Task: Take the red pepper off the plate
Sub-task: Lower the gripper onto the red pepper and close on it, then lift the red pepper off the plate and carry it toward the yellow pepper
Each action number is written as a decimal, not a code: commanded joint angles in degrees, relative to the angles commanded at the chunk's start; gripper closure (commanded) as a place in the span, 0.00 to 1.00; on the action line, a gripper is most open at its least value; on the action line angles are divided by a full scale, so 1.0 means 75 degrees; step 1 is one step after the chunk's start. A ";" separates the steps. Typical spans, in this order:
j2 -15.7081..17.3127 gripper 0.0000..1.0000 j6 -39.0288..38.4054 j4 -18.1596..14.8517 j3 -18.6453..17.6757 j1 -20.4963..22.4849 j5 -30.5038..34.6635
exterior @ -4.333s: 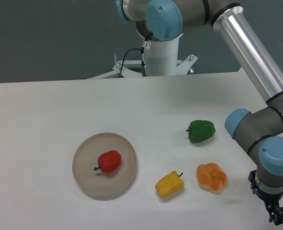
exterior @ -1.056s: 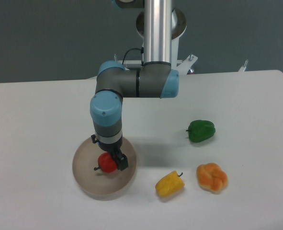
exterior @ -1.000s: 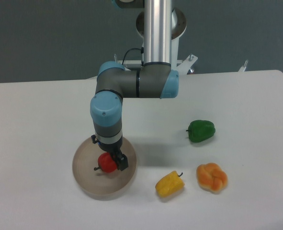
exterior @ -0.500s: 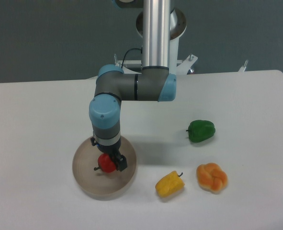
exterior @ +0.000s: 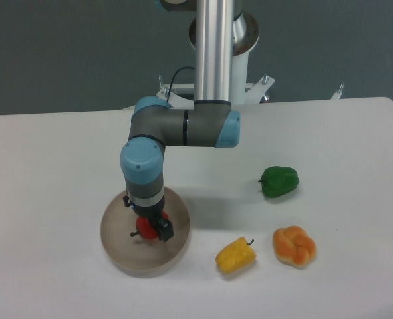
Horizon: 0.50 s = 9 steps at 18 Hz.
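The red pepper lies on the round beige plate at the left of the table, its dark stem pointing left. My gripper comes straight down over it and covers most of it. One black finger stands against the pepper's right side, while the other finger shows at the left of the wrist, at the pepper's upper left. The jaws look open around the pepper, which still rests on the plate.
A yellow pepper lies just right of the plate, with an orange pepper beyond it. A green pepper sits farther back on the right. The arm's base column rises at the back edge.
The arm swung from the table's right front corner over to the plate. In the last half second the gripper has sunk slightly lower and left over the pepper, covering more of it.
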 joint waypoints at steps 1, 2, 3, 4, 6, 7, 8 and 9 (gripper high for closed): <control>0.0012 0.41 0.0012 0.0000 -0.0012 0.0012 -0.0059; 0.0023 0.44 0.0023 0.0000 -0.0012 0.0012 -0.0071; 0.0035 0.45 0.0023 0.0000 -0.0012 0.0023 -0.0071; 0.0070 0.45 0.0035 -0.0012 0.0000 0.0024 -0.0083; 0.0164 0.45 0.0058 -0.0070 0.0000 0.0059 -0.0083; 0.0234 0.45 0.0070 -0.0094 0.0012 0.0094 -0.0071; 0.0316 0.45 0.0082 -0.0105 0.0000 0.0152 -0.0071; 0.0386 0.45 0.0082 -0.0164 0.0023 0.0222 -0.0071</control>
